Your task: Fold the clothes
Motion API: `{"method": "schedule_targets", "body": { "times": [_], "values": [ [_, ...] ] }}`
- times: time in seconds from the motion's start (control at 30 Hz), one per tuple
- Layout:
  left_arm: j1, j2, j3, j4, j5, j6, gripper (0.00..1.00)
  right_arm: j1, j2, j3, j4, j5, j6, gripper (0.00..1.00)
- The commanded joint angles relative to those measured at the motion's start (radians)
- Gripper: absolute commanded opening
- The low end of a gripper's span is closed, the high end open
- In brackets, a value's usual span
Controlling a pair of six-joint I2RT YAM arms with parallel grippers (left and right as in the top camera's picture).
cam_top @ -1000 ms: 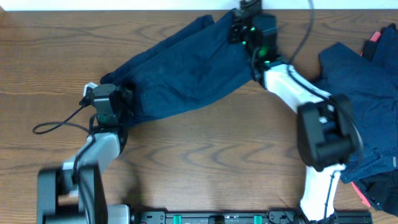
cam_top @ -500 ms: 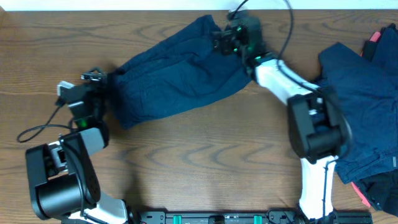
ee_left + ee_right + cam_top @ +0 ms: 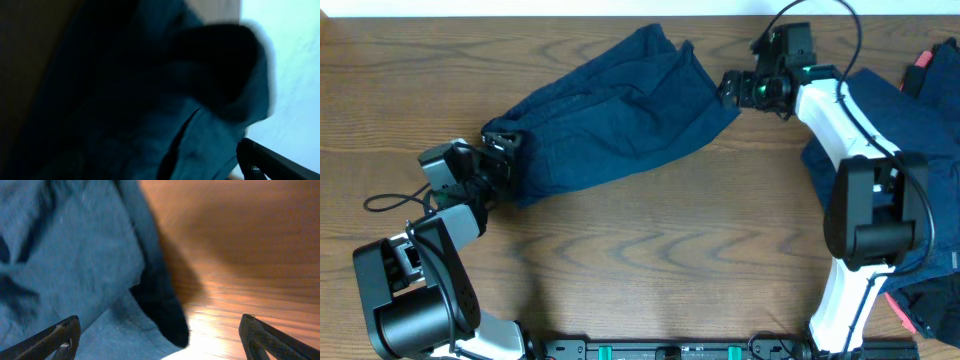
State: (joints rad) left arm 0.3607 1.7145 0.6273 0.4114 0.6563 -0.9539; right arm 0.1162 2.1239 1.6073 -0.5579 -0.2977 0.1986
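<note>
— Well, where is the garment point(image 3: 610, 115) found?
— Toward the back of the table point(image 3: 650, 260), left of centre, laid on a slant: lower end at the left, upper end near the far edge. It is rumpled, and no neat fold is seen.
— Why is it stretched so?
— An end is faced by each gripper, so a lengthwise spreading is suggested, as is wanted before a fold. The left gripper point(image 3: 498, 158) is set at the lower end, touching or just beside the cloth; which cannot be told. The right gripper point(image 3: 732, 88) is set just beside the upper end, apart from it.
— Is the cloth held?
— By neither, it is judged. In the right wrist view the fingers point(image 3: 55, 337) are seen at opposite edges, spread wide, with nothing clamped between. In the left wrist view only one finger point(image 3: 265, 162) is made out, likewise far out at the edge, so wide jaws are read there too.
— And the count?
— One garment is laid out. A pile point(image 3: 910, 150) of like cloth is kept at the right, well apart, presumably for later; its pieces cannot be counted. Two arms and two grippers are seen. Two red-pink bits point(image 3: 921, 58) are glimpsed by the pile, one behind, one in front.
</note>
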Motion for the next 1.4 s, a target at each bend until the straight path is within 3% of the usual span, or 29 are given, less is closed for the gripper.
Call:
{"method": "schedule_targets", "body": {
  "times": [0.0, 0.33, 0.37, 0.43, 0.53, 0.6, 0.93, 1.07, 1.2, 1.33, 1.37],
  "values": [
    [0.000, -0.011, 0.005, -0.029, 0.031, 0.108, 0.98, 0.022, 0.053, -0.007, 0.007, -0.100, -0.047, 0.99],
    [0.000, -0.010, 0.005, -0.083, 0.032, 0.131, 0.98, 0.107, 0.191, -0.007, 0.197, -0.103, -0.042, 0.99],
    [0.000, -0.010, 0.005, -0.099, 0.032, 0.131, 0.98, 0.117, 0.204, -0.007, 0.218, -0.103, -0.042, 0.95],
    [0.000, -0.011, 0.005, -0.126, 0.032, 0.131, 0.98, 0.130, 0.219, -0.007, 0.245, -0.093, -0.042, 0.74],
    [0.000, -0.011, 0.005, -0.164, 0.038, 0.131, 0.98, 0.138, 0.214, -0.006, 0.222, -0.056, -0.018, 0.25],
    [0.000, -0.011, 0.005, -0.189, 0.050, 0.131, 0.98, 0.136, 0.195, -0.006, 0.166, -0.034, 0.000, 0.01],
    [0.001, -0.013, 0.005, -0.211, 0.343, 0.157, 0.98, 0.084, 0.000, -0.006, -0.367, 0.182, 0.024, 0.01],
    [0.000, -0.058, 0.005, -0.263, 0.377, 0.177, 0.98, 0.069, -0.029, -0.006, -0.533, 0.247, 0.002, 0.03],
    [-0.001, -0.171, 0.005, -0.272, 0.356, 0.220, 0.98, 0.063, -0.030, -0.006, -0.586, 0.268, 0.002, 0.19],
    [-0.024, -0.312, 0.006, -0.272, 0.231, 0.311, 0.98, 0.058, -0.056, -0.003, -0.557, 0.268, 0.003, 0.36],
    [-0.036, -0.340, 0.006, -0.272, 0.200, 0.341, 0.98, 0.057, -0.064, -0.003, -0.552, 0.268, 0.003, 0.47]
  ]
}}
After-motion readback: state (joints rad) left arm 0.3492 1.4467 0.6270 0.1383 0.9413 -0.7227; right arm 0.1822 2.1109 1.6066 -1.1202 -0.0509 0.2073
